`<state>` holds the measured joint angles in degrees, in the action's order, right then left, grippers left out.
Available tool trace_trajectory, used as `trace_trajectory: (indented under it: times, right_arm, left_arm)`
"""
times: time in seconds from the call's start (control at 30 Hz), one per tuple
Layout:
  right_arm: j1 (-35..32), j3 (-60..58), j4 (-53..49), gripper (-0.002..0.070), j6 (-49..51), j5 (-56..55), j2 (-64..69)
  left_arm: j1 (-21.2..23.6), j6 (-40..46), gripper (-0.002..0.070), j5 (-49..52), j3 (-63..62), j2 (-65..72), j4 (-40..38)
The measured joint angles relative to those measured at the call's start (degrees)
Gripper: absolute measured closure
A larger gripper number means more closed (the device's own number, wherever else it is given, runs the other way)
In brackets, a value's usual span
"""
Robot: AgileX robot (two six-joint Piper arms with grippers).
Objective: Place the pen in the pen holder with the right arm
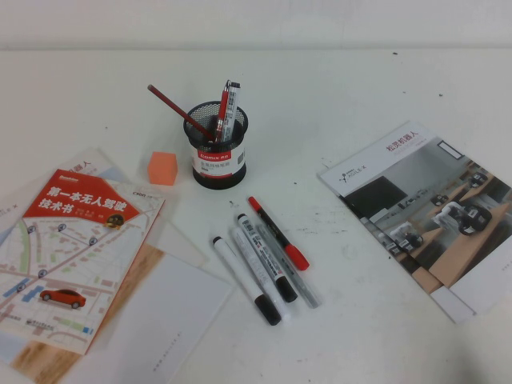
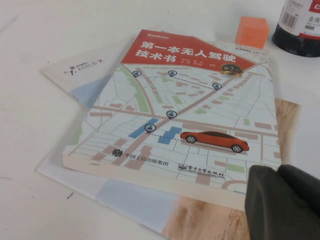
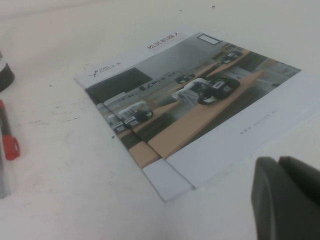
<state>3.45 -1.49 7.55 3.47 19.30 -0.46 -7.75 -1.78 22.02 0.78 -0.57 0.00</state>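
Note:
The pen (image 1: 278, 234), with a black barrel and red cap, lies on the white table in front of the pen holder (image 1: 218, 152), beside white markers. Its red cap also shows at the edge of the right wrist view (image 3: 10, 145). The holder is a black mesh cup with a red-banded label, and it holds a red pencil and another marker. It also shows in the left wrist view (image 2: 300, 25). Neither arm shows in the high view. My left gripper (image 2: 278, 172) is shut and empty over a map-cover book. My right gripper (image 3: 279, 164) is shut and empty near a brochure's corner.
An orange cube (image 1: 162, 168) sits left of the holder. A map-cover book (image 1: 72, 240) on stacked papers lies at the left. A robot brochure (image 1: 424, 200) lies at the right. Three white markers (image 1: 248, 280) lie beside the pen.

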Motion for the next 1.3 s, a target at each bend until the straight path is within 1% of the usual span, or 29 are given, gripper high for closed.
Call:
trace_trajectory:
  times: [0.13,0.27,0.33,0.5,0.57,0.6,0.73,0.87,0.93,1.07,1.17,1.23,1.3]
  right_arm:
    - [0.0,0.0,3.5,0.0696,0.0,0.0,0.0]
    - [0.0,0.0,10.6,0.0696,0.0,-0.3,0.0]
    - [0.0,0.0,16.5,0.0696,0.0,-1.7,0.0]
    - [0.0,0.0,42.9,0.0696,0.0,-5.8,0.0]
    - [0.0,0.0,49.2,0.0696,-0.2,-7.1,0.0]
    - [0.0,0.0,50.5,0.0696,-0.8,-7.5,0.0]
    - [0.0,0.0,49.7,0.0696,-6.2,-7.9,0.0]
    - [0.0,0.0,51.6,0.0696,-8.6,-9.4,0.0]
    - [0.0,0.4,51.1,0.0696,-11.3,-9.3,0.0]
    - [0.0,7.1,44.8,0.0696,-17.5,-2.6,1.7]
    - [0.0,14.4,37.7,0.0696,-18.9,3.6,9.4]
    - [0.0,20.0,32.2,0.0696,-19.2,7.7,16.7]
    - [0.0,27.8,26.8,0.0696,-19.4,12.9,26.8]
  left_arm:
    - [0.0,0.0,0.0676,0.0,0.0,0.0,0.0]
    - [0.0,0.0,0.0676,0.0,0.0,0.0,0.0]
    - [0.0,0.0,0.0676,0.0,0.0,0.0,0.0]
    - [0.0,0.0,0.0676,0.0,0.0,0.0,0.0]
    - [0.0,0.0,0.0676,0.0,0.0,0.0,0.0]
    - [0.0,0.0,0.0676,0.0,0.0,0.0,0.0]
    - [0.0,0.0,0.0676,0.0,0.0,0.0,0.0]
    - [0.0,0.0,0.0676,0.0,0.0,0.0,0.0]
    - [0.0,0.0,0.0676,0.0,0.0,0.0,0.0]
    - [0.0,0.0,0.0676,0.0,0.0,0.0,0.0]
    - [0.0,0.0,0.0676,0.0,0.0,0.0,0.0]
    - [0.0,0.0,0.0676,0.0,0.0,0.0,0.0]
    - [0.0,0.0,0.0676,0.0,0.0,0.0,0.0]
